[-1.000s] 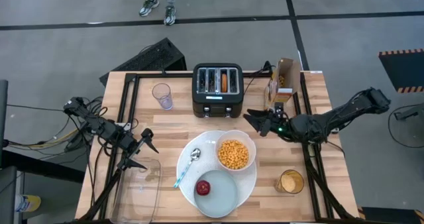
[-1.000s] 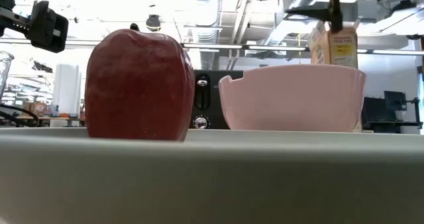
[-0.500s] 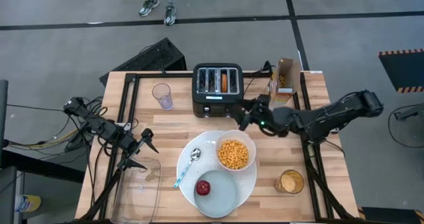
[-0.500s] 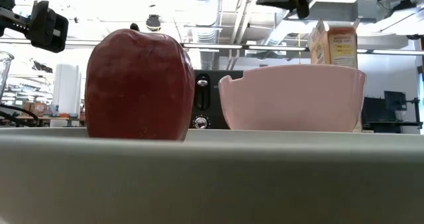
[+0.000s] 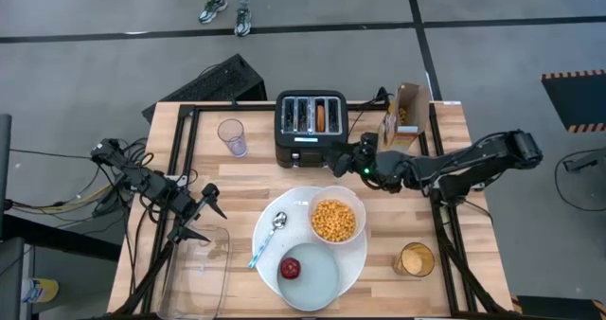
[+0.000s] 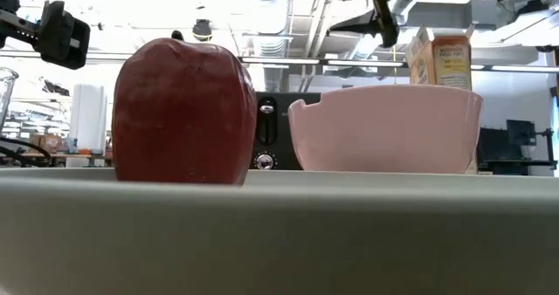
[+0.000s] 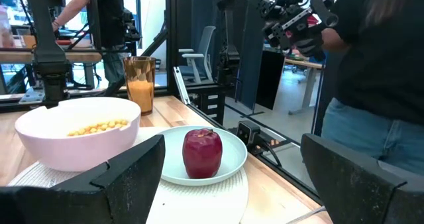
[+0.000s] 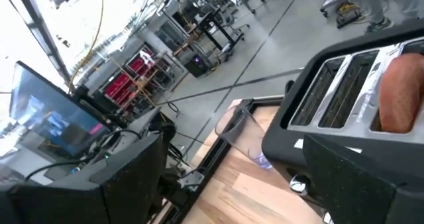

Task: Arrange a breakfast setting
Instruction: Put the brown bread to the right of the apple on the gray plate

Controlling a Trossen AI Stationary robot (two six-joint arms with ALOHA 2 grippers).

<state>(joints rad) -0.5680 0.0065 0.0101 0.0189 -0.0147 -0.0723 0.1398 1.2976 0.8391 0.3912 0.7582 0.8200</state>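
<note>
Large white plate (image 5: 355,256) carries cereal-filled bowl (image 5: 335,220), spoon (image 5: 268,238), and apple (image 5: 291,268) on pale-blue plate (image 5: 320,275).

the low view crops the small pale-blue plate (image 6: 279,234) at both sides and below; the small red apple (image 6: 184,112) hides part of the toaster (image 6: 271,142); the toasted bagel (image 8: 401,95) sits mostly sunk in its slot

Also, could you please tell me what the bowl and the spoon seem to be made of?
Bowl: looks like glazed ceramic, though melamine is possible; smooth, opaque pale-pink wall. Spoon: shiny metal head reflecting light, with a matte blue handle, probably plastic.
</note>
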